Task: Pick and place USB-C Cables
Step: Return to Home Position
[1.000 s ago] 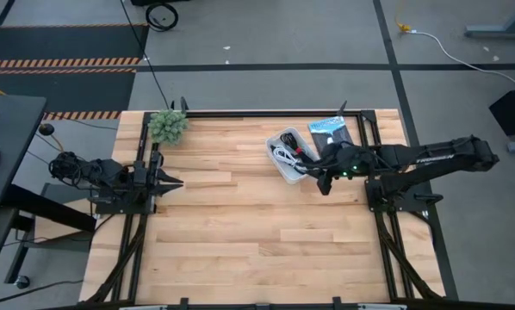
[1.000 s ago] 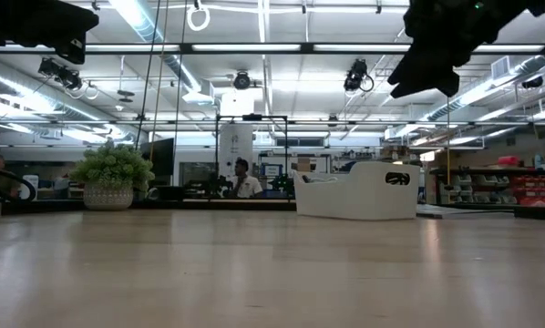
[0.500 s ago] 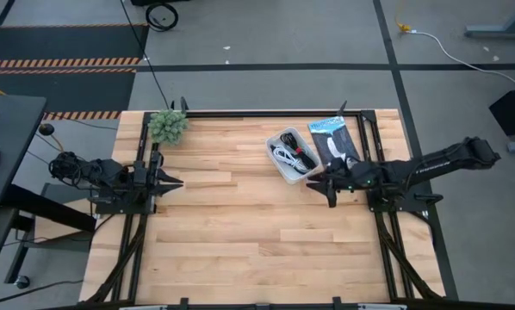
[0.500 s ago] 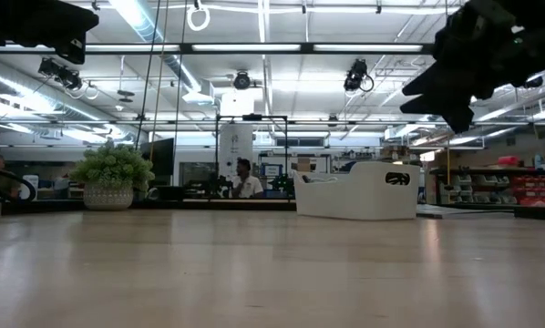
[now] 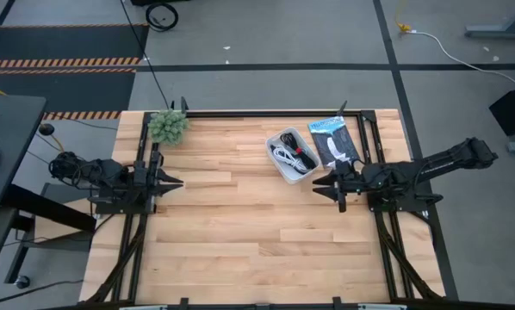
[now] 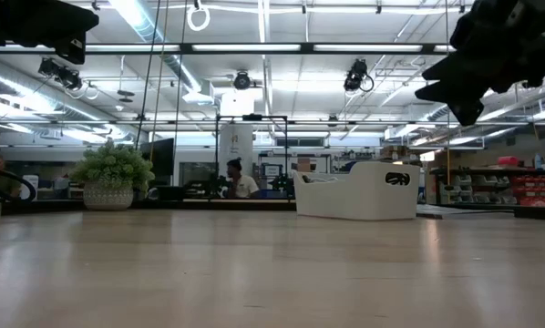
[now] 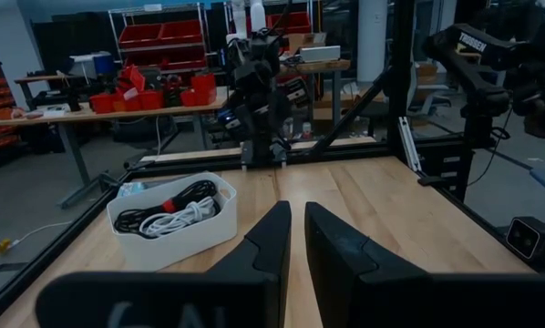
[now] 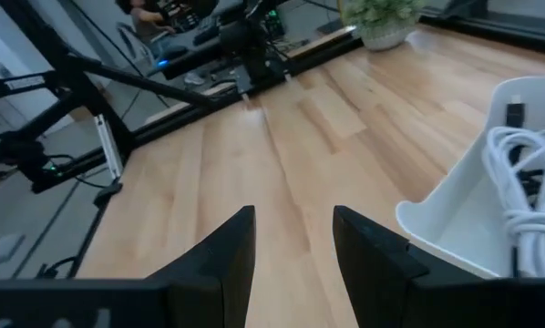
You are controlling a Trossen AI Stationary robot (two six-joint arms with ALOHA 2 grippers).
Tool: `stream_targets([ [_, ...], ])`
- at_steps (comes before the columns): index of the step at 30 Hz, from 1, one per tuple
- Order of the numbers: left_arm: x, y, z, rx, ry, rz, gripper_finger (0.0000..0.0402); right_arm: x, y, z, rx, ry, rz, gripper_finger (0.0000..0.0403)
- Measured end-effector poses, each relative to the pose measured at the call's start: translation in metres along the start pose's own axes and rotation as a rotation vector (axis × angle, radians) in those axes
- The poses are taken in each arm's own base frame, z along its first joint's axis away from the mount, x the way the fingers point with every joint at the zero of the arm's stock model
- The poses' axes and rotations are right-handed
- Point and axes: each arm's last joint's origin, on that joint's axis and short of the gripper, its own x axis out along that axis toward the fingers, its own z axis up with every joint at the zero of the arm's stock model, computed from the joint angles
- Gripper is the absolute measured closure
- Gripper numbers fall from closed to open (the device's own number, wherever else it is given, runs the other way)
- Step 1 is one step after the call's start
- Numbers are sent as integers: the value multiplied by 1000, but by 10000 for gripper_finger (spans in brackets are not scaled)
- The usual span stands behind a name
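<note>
A white tray [image 5: 273,148] sits right of centre on the far half of the table and holds bundled cables [image 5: 290,154]. The left wrist view shows a black bundle [image 7: 143,219], a white one [image 7: 183,216] and a red tie [image 7: 170,204] lying in it; I cannot make out the light blue one. The right wrist view shows the white cable [image 8: 520,182] inside the tray wall [image 8: 455,214]. My right gripper [image 5: 319,182] is open and empty, raised just right of and nearer than the tray. My left gripper [image 5: 176,182] waits shut at the left edge.
A flat blue-and-black packet [image 5: 331,138] lies right of the tray by the far edge. A small potted plant [image 5: 168,126] stands at the far left corner. Bare wood runs across the middle and near half of the table [image 5: 257,232]. A person shows far behind in the low view.
My right gripper has drawn back from beside the tray toward the table's right edge and come down slightly, with its arm folding in. The tray and the cables in it have stayed where they were.
</note>
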Motion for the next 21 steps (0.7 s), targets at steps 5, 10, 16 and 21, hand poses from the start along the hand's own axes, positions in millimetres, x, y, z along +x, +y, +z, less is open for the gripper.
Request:
stream_targets([
  [5, 0, 0, 0, 0, 0, 0, 358, -7, -4, 0, -19, -13, -70, 248],
  [10, 0, 0, 0, 0, 0, 0, 358, -10, -6, -1, -32, -22, -70, 248],
  [16, 0, 0, 0, -1, 0, 0, 358, -9, -16, -22, 4, -18, -73, 255],
  [21, 0, 0, 0, 0, 0, 0, 358, -8, -24, -39, 30, -47, -59, 263],
])
